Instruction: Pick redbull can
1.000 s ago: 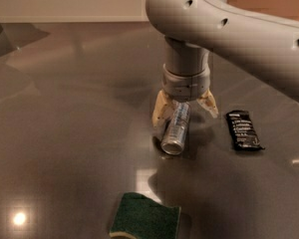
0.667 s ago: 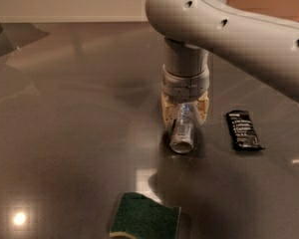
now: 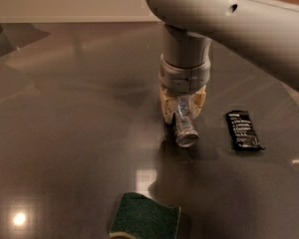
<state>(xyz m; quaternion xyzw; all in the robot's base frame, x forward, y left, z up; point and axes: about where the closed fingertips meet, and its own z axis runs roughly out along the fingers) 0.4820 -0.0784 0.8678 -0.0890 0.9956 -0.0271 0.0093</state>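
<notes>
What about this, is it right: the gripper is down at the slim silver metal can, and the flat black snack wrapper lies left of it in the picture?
Not quite. The camera view shows the flat black snack wrapper to the right of the slim silver redbull can, not left. The gripper is indeed down at the can.

Dark glossy table (image 3: 65, 133), green sponge (image 3: 145, 217) at near edge, black snack wrapper (image 3: 244, 130) to the right, gripper (image 3: 183, 112) over the middle clamped on a tilted redbull can (image 3: 186, 131)
</notes>
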